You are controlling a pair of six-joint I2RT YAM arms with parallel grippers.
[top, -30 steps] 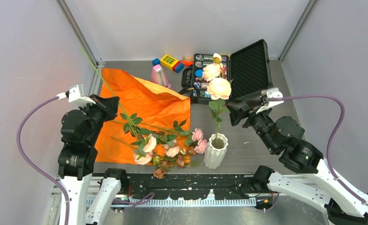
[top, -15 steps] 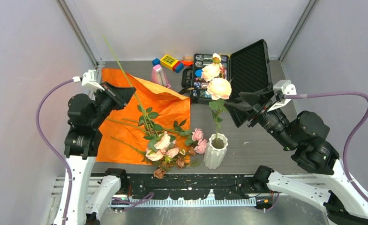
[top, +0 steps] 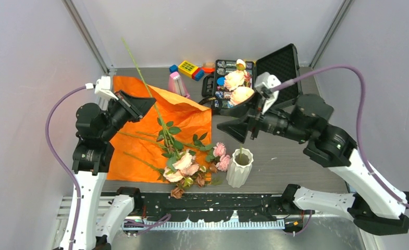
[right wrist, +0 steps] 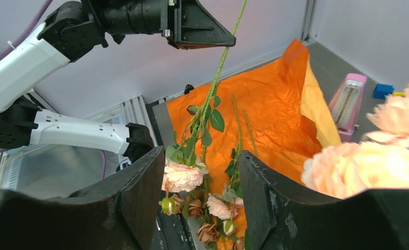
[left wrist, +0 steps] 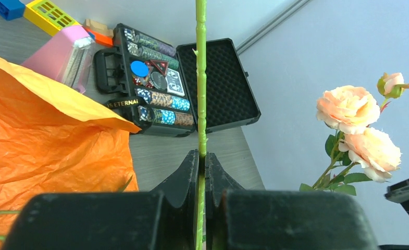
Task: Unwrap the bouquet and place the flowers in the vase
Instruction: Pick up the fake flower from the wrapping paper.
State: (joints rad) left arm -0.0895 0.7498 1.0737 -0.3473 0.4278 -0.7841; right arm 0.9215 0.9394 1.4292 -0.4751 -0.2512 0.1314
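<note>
vase [top: 239, 166] upright at lower centre, close to the near table edge, count 1; bare table [top: 301, 156] right of it is the open room

vase flower [top: 240, 154]: 1 stem standing in the vase, long axis about vertical in frame, heads toward frame top. 2 full peach blooms + 1 small bud. Mid stem hidden behind the right arm in the top view

loose flowers [top: 191, 169] just left of the vase, on the lower right corner of the orange paper [top: 155, 120]. Heads sit at the near edge and stems run up-left across the sheet. Heads overlap, so no exact count; at least 2 bare stems show

paper is spread flat at centre left, 1 sheet, its left edge close to the left wall

held flower [top: 163, 125]: long axis diagonal, bare stem end pointing to upper left of centre, head end down-right over the pile; can't tell if it touches the pile

left gripper [top: 149, 102] raised over the paper's upper left, jaws clamped on that stem partway up

right gripper [top: 228, 119] above the vase, pointing frame-left, jaws apart and gripping nothing; peach blooms just beside its right finger [right wrist: 264, 198], contact unclear

far edge: black case [top: 233, 86] open, lid up, count 1; pink metronome-shaped thing [top: 177, 83] count 1; yellow block [top: 188, 67] count 1, blue blocks [top: 173, 68] count 2
</note>
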